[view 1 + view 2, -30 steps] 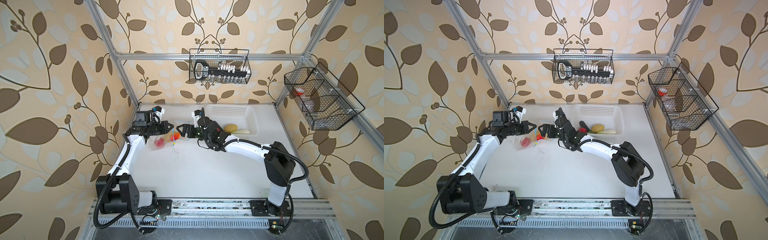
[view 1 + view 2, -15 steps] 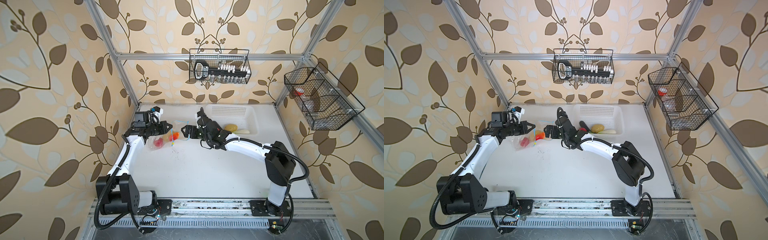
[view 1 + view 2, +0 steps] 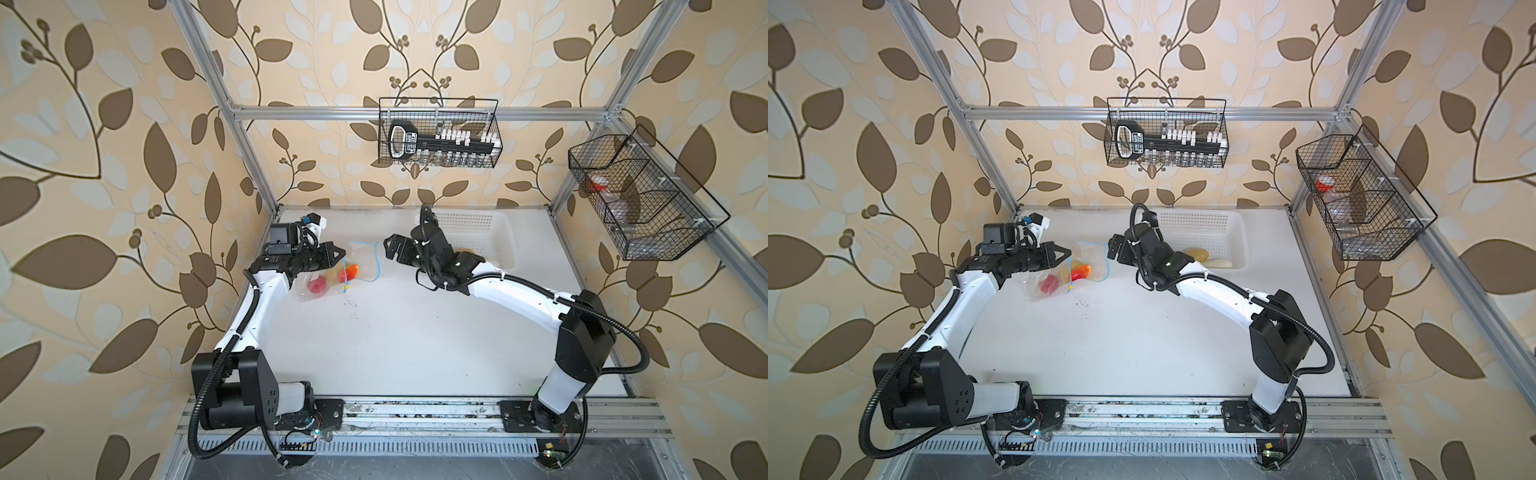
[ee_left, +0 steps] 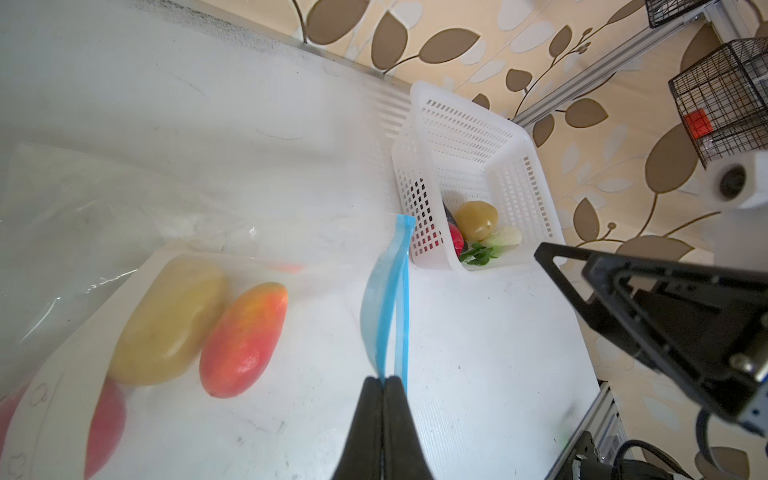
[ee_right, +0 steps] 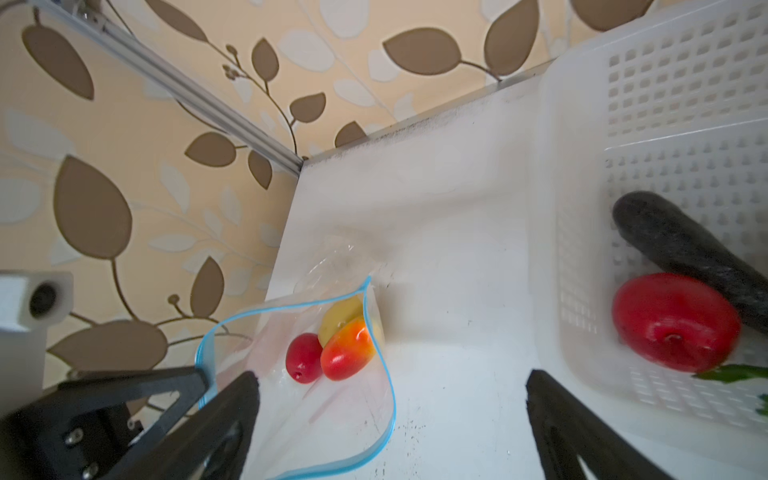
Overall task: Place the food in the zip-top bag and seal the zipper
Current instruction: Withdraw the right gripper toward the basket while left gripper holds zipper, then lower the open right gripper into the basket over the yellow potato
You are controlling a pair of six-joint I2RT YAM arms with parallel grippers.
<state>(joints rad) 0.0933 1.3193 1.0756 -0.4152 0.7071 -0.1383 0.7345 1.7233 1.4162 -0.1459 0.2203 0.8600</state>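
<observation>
Food (image 5: 347, 353) is split: 3 pieces lie inside the bag (image 3: 365, 259) on the counter (image 3: 395, 332), 4 wait in the basket (image 4: 469, 137). Left pincer (image 4: 384, 380) clenches the zipper (image 4: 386, 307), mouth agape. Right pincer (image 3: 390, 248), released and empty, hangs between; the basket lies at its 3 o'clock in both top views, so that arm is nearer.

Clear zip-top bag (image 5: 332, 415), blue zipper (image 4: 390, 316) gaping, holds tomato (image 5: 304, 358), potato (image 5: 338, 318), red-yellow fruit (image 5: 347, 353).
</observation>
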